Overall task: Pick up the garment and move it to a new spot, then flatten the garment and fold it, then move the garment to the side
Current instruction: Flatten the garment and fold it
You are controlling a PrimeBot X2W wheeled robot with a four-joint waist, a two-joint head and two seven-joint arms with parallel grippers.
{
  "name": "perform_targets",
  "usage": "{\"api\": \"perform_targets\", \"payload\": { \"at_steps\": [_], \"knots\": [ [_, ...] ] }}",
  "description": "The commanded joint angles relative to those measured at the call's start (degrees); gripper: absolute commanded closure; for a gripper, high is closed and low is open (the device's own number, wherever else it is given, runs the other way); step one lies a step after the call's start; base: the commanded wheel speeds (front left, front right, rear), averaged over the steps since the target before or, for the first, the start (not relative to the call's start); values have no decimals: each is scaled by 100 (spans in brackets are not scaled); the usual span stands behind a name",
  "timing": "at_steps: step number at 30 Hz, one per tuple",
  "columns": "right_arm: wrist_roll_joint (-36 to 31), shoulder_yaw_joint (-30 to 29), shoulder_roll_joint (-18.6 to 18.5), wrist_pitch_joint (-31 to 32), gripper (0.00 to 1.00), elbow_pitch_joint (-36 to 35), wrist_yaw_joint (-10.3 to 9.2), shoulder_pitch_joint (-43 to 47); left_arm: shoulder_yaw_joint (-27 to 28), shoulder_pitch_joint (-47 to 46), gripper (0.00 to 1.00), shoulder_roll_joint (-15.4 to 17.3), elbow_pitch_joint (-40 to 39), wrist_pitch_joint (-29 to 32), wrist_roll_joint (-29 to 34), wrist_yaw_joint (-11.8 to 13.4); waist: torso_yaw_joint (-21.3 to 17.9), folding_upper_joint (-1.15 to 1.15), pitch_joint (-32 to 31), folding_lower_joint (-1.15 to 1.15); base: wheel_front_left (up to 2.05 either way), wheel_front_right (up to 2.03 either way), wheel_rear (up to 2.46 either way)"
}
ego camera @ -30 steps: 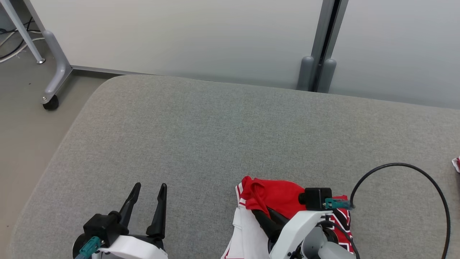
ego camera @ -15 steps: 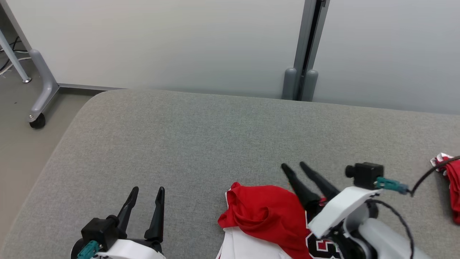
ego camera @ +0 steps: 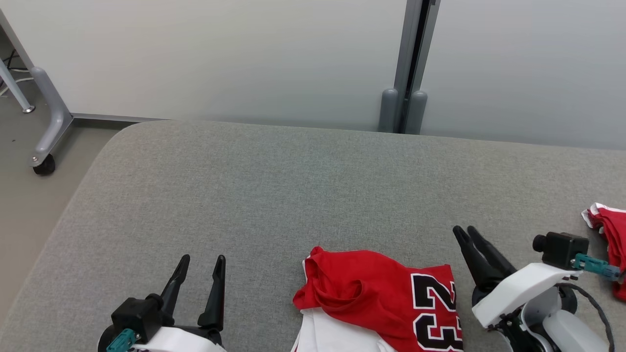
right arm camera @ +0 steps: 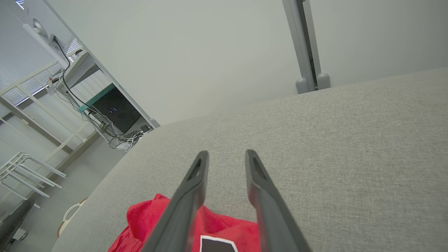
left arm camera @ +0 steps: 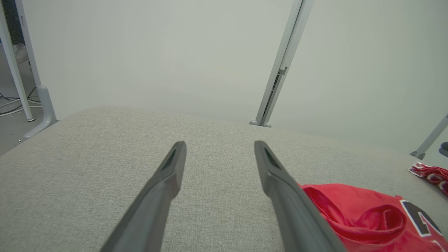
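Here's the grey cushion (ego camera: pixel 274 186): a coarse, tightly woven cloth, flat on top, with a softly rounded far-left corner. The red jersey (ego camera: pixel 381 298) lies towards the cushion's near side, right of the middle. It is a smooth, slightly shiny knit with a black "23" outlined in white on its right half. Its left half is bunched into soft rolled folds, and a white layer shows underneath. In the left wrist view the jersey (left arm camera: pixel 364 217) sits just right of the right-hand finger, its folds curled into a hollow.

There's plenty of room. The far half of the cushion and its whole left side lie bare up to the pale wall panels and the grey post (ego camera: pixel 411 63). A second red-and-white garment (ego camera: pixel 609 225) is crumpled at the right edge, well apart from the jersey.

The left gripper (ego camera: pixel 203 258) hovers near the near-left corner, its tapered dark fingers spread wide with nothing between them (left arm camera: pixel 219 144). The right gripper (ego camera: pixel 464 230) is just beside the jersey's right edge and clear of the cloth. Its fingers angle up and to the left with a narrow gap, and it holds nothing (right arm camera: pixel 226 152).
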Motion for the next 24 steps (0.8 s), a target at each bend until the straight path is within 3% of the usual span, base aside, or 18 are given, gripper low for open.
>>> {"api": "perform_targets", "payload": {
  "at_steps": [1, 14, 20, 24],
  "knots": [
    [-57, -18, 18, 45, 100, 1, 3, 71, 8, -26, 0, 14, 9, -23, 33, -34, 17, 0, -5, 0, 0, 0, 0],
    [201, 406, 1196, 1238, 100, 699, 3, 420, -37, -99, 0, 36, 108, -23, 3, -56, 370, 0, 12, 0, 0, 0, 0],
    [397, 1251, 1489, 1718, 100, 364, 3, 489, -7, -108, 0, 52, 114, -24, -6, -28, 383, 0, 60, 0, 0, 0, 0],
    [528, 1651, 1561, 1715, 100, 72, 3, 316, -15, -139, 0, 47, 127, -24, 11, -22, 316, 0, 60, 0, 0, 0, 0]
  ]
}}
